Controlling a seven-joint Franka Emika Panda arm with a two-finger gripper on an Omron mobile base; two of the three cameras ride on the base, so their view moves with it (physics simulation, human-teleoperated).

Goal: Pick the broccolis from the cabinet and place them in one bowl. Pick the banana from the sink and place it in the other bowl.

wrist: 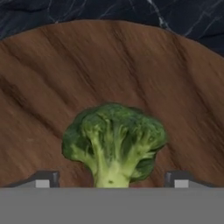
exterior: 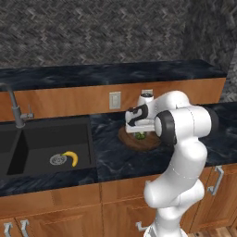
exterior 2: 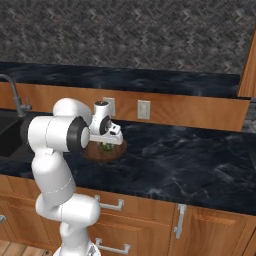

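**Over the wooden bowl: broccoli released, time to lift clear**

Over the brown wooden bowl my end effector hangs with its fingers spread wide, one tip on either side of the broccoli, neither one touching it. The floret lies on the bowl's grained floor, stem toward me, so I judge this one as placed. To finish the step well, I should rise straight up, keeping the fingers apart so that neither tip clips the crown and rolls it out. Only once I am above the rim should I swing away.

From the left base view, the bowl sits on the dark marbled tabletop just right of the black sink, with my arm bent over it. The banana lies in the sink's right basin beside the round silver drain, well apart from the bowl. I judge it remains to be fetched. Behind, a wooden upstand carries wall sockets beneath a grey herringbone-tiled wall; wooden drawers with silver handles run below the tabletop.
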